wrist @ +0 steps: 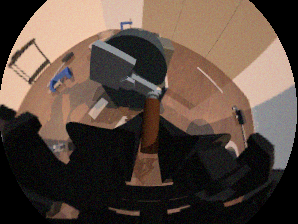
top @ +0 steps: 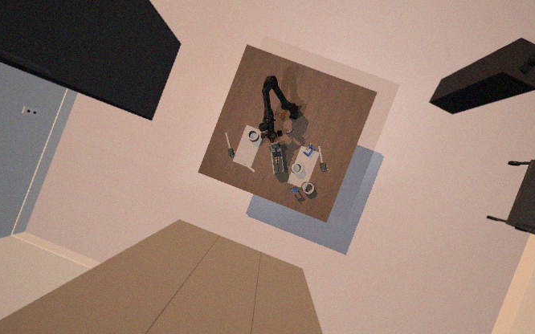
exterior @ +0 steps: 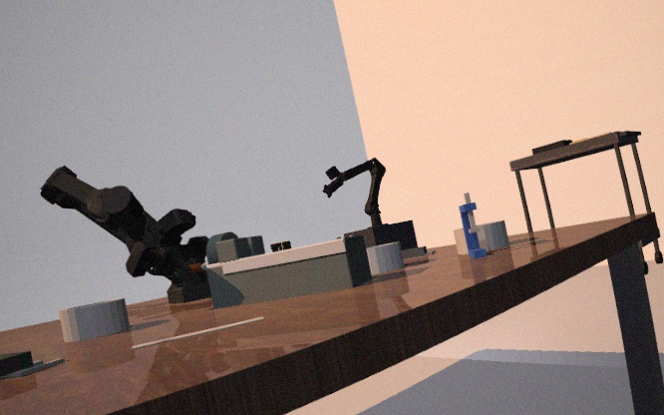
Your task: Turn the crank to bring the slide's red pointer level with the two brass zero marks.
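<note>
The machine (top: 278,165) (exterior: 293,280) is a long grey-green box on the table. Its crank handle (exterior: 196,267) (wrist: 151,131) is an orange-brown rod, joined to a pale crank arm (wrist: 145,85) in front of a dark round disc (wrist: 152,60). My gripper (top: 272,140) (wrist: 149,115) is shut on the handle at the machine's near end, with a finger on either side of the rod. The red pointer (top: 277,158) is a tiny spot on top of the machine in the top view. The wrist view does not show it. The brass zero marks are too small to tell, so their level cannot be judged.
White round containers (top: 253,135) (top: 296,168) (exterior: 95,320) stand on both sides of the machine. A blue clamp (top: 309,145) (exterior: 472,231) (wrist: 60,76) stands on the right side in the top view. Pale sheets (top: 245,151) (top: 313,162) flank the machine. A thin white rod (exterior: 198,332) lies beside it.
</note>
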### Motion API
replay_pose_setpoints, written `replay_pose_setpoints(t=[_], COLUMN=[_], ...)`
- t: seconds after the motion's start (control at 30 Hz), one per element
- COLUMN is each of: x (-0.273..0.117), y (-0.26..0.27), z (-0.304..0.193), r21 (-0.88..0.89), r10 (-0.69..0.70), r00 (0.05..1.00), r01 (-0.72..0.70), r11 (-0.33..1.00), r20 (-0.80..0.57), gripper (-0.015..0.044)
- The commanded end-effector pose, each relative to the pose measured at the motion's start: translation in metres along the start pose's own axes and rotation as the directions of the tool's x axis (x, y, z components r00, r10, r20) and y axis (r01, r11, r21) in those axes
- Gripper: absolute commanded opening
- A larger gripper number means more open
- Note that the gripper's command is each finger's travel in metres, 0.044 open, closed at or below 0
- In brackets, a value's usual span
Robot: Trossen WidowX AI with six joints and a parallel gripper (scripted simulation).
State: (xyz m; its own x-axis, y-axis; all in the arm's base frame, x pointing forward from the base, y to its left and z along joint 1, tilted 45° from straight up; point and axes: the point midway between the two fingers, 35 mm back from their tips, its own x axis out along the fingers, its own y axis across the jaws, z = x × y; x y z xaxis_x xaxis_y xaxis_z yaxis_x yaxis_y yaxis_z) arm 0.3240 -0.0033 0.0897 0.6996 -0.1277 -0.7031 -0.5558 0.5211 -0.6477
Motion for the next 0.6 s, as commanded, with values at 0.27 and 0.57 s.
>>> replay_pose_setpoints(t=[0.27,0.57], x=[0.009,0.01], y=[0.011,0.016], z=[-0.009,-0.01], r21=[0.0,0.0], r10=[0.006,0.007], r00=[1.0,1.0], r01=[-0.006,-0.007], r11=[1.0,1.0], r20=[-0.012,-0.012], gripper=[0.0,0.0])
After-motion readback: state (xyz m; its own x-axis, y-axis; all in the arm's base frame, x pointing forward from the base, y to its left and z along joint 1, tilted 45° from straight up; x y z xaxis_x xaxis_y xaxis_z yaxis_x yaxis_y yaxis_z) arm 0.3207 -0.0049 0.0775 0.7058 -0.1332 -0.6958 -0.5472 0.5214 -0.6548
